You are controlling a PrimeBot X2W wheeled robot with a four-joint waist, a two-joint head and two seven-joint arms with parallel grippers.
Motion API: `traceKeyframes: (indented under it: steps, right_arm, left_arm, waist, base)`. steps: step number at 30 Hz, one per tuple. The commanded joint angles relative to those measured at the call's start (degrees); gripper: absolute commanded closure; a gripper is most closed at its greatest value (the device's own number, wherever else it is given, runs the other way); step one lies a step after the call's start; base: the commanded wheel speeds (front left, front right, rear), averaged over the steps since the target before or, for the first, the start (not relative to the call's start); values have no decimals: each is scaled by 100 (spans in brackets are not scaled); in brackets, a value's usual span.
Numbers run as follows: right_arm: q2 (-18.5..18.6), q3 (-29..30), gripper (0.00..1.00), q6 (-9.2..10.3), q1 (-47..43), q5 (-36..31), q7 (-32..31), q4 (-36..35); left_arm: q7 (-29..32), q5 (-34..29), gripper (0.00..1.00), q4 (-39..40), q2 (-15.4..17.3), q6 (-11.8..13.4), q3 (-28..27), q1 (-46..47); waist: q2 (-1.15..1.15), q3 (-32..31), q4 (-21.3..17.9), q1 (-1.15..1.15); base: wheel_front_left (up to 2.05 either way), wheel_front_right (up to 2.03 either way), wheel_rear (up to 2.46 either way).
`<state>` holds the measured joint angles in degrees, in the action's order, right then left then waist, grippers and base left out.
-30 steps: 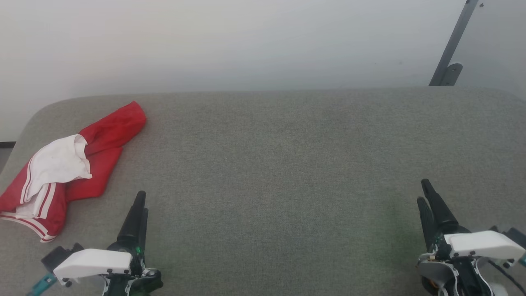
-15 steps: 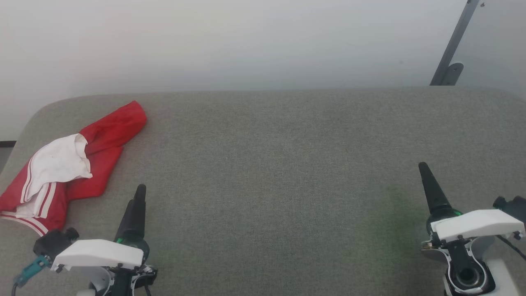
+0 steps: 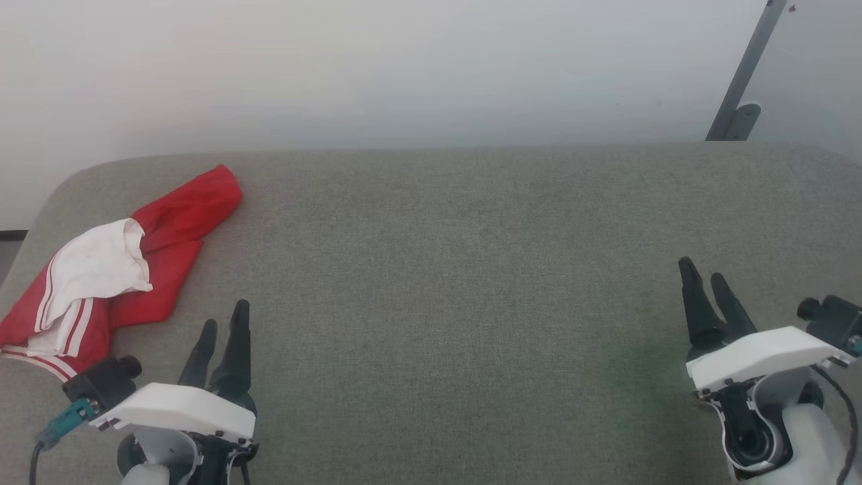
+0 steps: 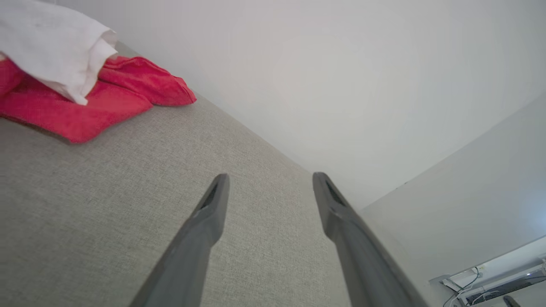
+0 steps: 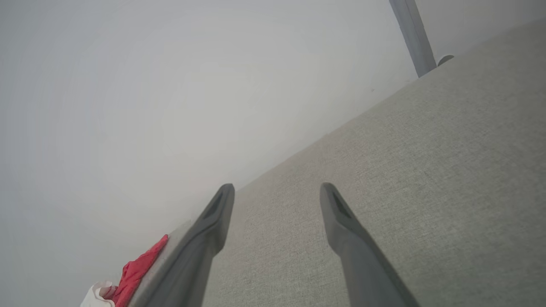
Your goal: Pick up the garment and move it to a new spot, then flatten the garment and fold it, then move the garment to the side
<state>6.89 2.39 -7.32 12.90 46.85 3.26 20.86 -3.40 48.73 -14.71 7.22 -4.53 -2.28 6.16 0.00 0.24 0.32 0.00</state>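
**Head view.**
- Garment (image 3: 128, 269): red with a white panel and striped trim. It is lying crumpled at the left edge of the grey fabric surface (image 3: 444, 256), near the far left corner. Its folds are hiding the front, and the frame is clipping its outer part.
- Left gripper (image 3: 224, 314): is hanging over the near edge beside the garment without touching it, fingers spread and empty.
- Right gripper (image 3: 702, 268): is hanging near the right edge, well apart from the garment, fingers likewise spread and empty.
- Pale wall (image 3: 404, 67): is running behind the far edge.
- Grey post (image 3: 747, 67): is slanting up by the far right corner.

**Left wrist view.**
- Left gripper (image 4: 268, 179): is pointing across bare surface (image 4: 106, 204).
- Garment (image 4: 128, 98): is lying ahead, partly cropped.
- Cables (image 4: 469, 290): are showing small and blurred.

**Right wrist view.**
- Right gripper (image 5: 275, 187): is standing spread over the surface (image 5: 426, 170).
- Garment (image 5: 138, 268): a sliver is peeking out beside one finger.
- Post (image 5: 411, 34): is rising beyond the far edge.
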Motion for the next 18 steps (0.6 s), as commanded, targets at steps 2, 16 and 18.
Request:
traceKeyframes:
  steps: [2,16,18]
  right_arm:
    - [73,-30,0,-19,216,-529,111,-21]
    - [87,-130,0,-20,395,-1871,364,80]
    - [95,-135,0,-19,417,-2018,393,103]
  left_arm:
    - [-95,-356,0,66,103,66,45,205]
    - [-348,-1322,0,17,266,222,238,252]
    - [-377,-1441,0,20,288,230,260,244]
  waist:
    - [0,3,-1,0]
    - [0,-13,4,0]
    - [0,-16,5,0]
  base:
    - [0,0,0]
    - [0,0,0]
    - [0,0,0]
